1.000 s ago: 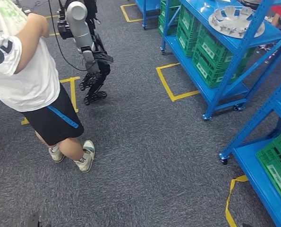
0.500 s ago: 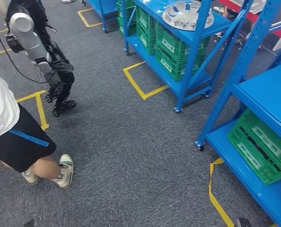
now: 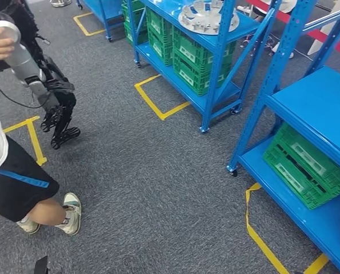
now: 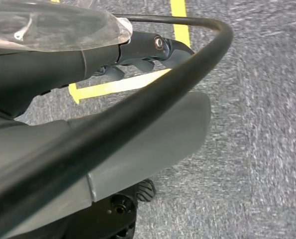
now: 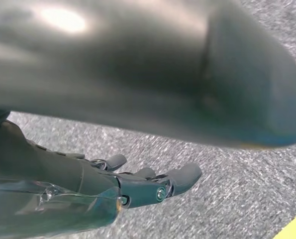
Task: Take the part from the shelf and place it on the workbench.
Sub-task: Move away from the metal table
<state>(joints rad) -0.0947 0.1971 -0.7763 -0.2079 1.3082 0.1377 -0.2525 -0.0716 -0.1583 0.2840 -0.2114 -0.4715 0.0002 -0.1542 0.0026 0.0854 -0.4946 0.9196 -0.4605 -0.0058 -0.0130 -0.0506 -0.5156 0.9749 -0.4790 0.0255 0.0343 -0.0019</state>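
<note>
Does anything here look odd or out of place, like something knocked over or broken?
Nothing is spilled or broken. The one oddity is the yellow floor tape beside the near blue shelf: it runs crooked and lifts off the carpet. The green crates sit straight, and the round metal part lies flat on the far shelf.

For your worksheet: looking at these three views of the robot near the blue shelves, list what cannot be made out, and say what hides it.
- Left hand: left wrist view, a black cable and the grey thumb cover most of it.
- Right hand: right wrist view, a blurred grey thumb hides the upper part.
- Silver part on the blue shelf: head view, cut by the top edge and a post.
- Person: head view, cut by the left edge.
</note>
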